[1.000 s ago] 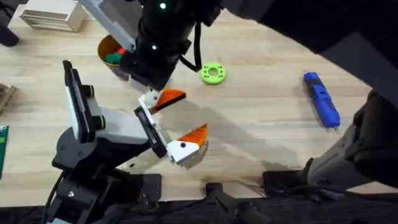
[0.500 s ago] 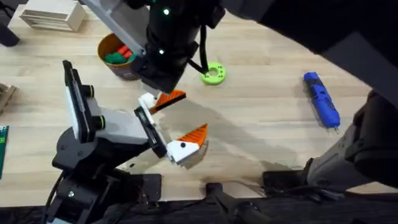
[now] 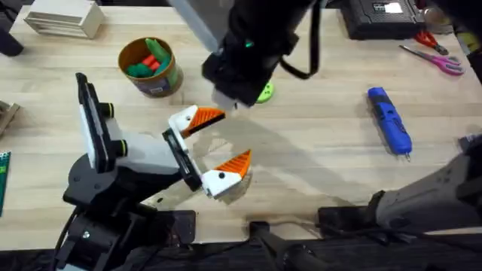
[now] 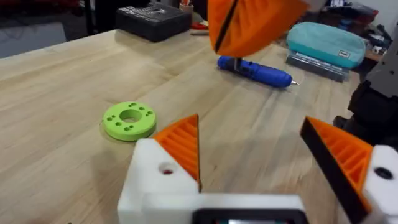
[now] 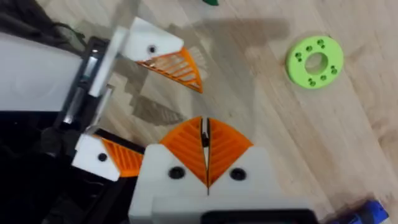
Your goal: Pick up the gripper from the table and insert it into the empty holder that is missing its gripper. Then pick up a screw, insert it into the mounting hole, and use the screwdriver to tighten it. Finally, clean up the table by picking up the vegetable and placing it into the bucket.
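The orange ribbed gripper [image 3: 202, 118] on its white base sits in the holder [image 3: 181, 124] at the tip of my left arm, its mounting hole [image 4: 166, 169] showing. My left gripper [image 3: 218, 143] stands open, both orange fingers apart. My right gripper [image 5: 205, 144] is shut on the small dark screw and hovers just beyond the left one, near the lime-green ring [image 3: 265, 92]. The blue screwdriver [image 3: 389, 120] lies at the right. The bucket [image 3: 163, 81] at the back left holds green and red toy pieces; I cannot tell whether the vegetable is among them.
Pink-handled scissors [image 3: 433, 59] and a black box [image 3: 376, 16] lie at the back right. A pale wooden block [image 3: 64, 19] stands at the back left. A teal case [image 4: 326, 42] lies beyond the screwdriver. Bare wood stretches between ring and screwdriver.
My right arm has pulled back and to the right, off the left arm's far finger and the bucket. The orange gripper stays in the holder. The left arm has not moved.
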